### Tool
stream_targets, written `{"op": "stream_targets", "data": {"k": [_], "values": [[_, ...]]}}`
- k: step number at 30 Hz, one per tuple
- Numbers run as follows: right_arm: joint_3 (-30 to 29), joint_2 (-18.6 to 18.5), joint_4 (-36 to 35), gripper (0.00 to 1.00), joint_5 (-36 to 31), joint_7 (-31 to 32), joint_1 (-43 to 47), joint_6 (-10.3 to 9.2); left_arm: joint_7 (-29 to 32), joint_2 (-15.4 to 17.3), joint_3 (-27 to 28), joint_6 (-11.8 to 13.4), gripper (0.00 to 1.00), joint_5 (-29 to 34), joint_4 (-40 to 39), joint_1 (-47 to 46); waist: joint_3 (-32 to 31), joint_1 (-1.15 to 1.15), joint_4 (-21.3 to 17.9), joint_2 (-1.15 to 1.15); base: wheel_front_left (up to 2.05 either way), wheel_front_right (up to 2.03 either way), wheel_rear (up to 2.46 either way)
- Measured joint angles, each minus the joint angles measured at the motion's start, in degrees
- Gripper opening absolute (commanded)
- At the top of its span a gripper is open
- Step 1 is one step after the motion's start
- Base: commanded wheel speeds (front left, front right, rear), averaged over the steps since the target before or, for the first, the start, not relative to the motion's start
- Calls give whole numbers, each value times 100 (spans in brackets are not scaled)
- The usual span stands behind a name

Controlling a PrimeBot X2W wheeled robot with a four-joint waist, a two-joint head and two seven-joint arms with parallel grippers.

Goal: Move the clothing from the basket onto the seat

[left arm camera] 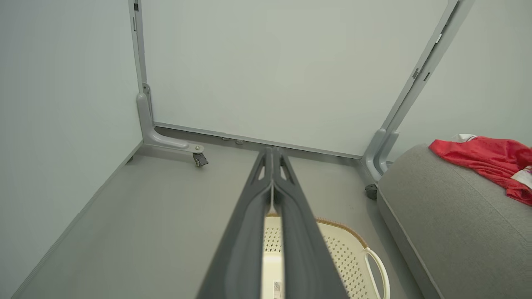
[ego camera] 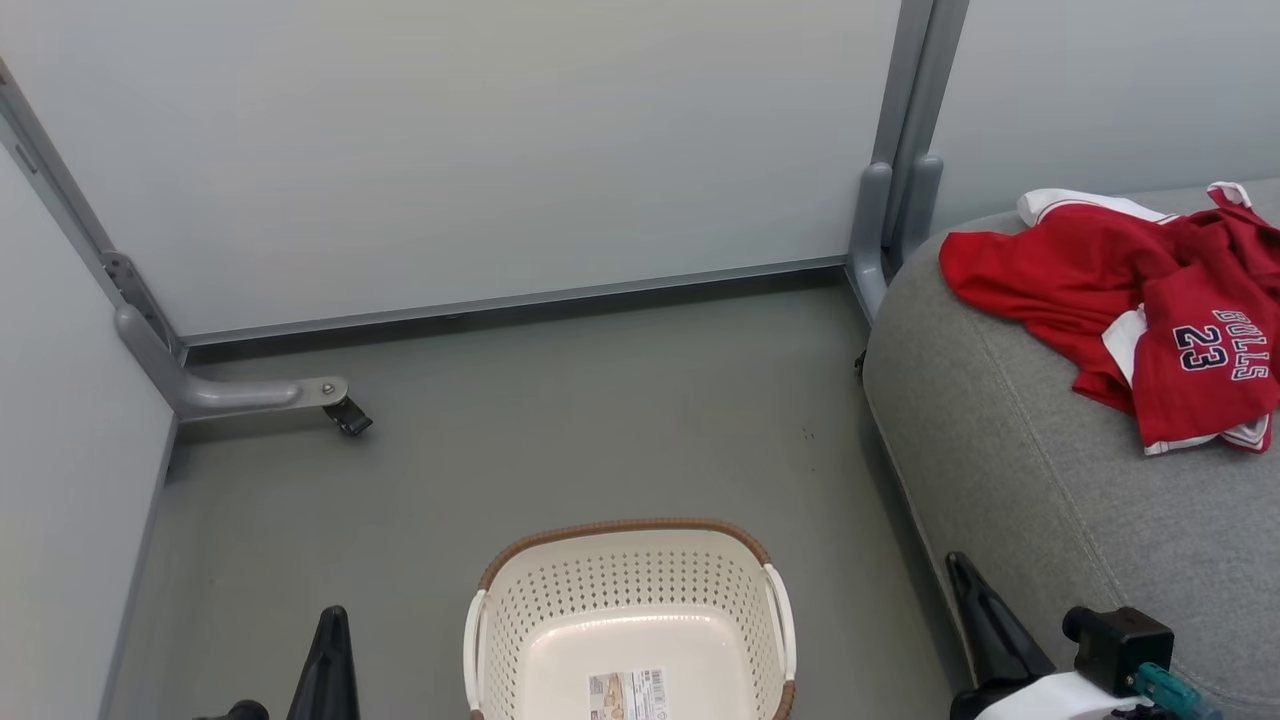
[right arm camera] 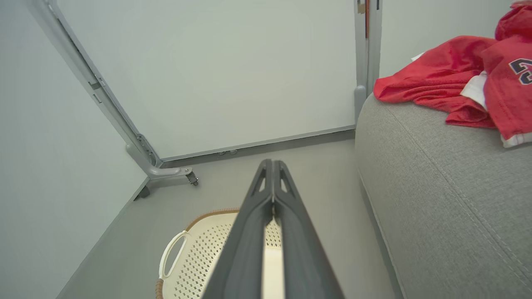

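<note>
Jaws together; "BULLS 23" clothing (ego camera: 1052, 268)

Left gripper (left arm camera: 272, 150), right gripper (right arm camera: 272, 162) — both closed.

On floor (ego camera: 560, 430): basket (ego camera: 620, 580) between left end effector (ego camera: 325, 665) and right end effector (ego camera: 990, 620), label (ego camera: 627, 695) on its bottom. Red clothing (ego camera: 1130, 290) crumpled on seat (ego camera: 1010, 470), well ahead of right end effector (dark "BULLS 23" print facing up).

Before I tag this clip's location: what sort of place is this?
Probably a staged test bay, not a home: pale partition panels on castered feet, enclosing a couch seat and laundry basket.
</note>
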Motion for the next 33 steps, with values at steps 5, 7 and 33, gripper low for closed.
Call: {"op": "stream_targets", "data": {"k": [5,7,33], "values": [[-55,-20,33,0,558,107,-69,-1,103,20,30,-48,0,-582,82,-141,19,0,0,0,0,0,0],[-75,-25,42,0,761,152,-111,-1,151,26,41,-77,0,-766,123,-185,27,0,0,0,0,0,0],[-357,-87,151,0,3063,656,-437,-1,635,122,227,-272,0,-3087,437,-749,124,0,-1,0,0,0,0]]}}
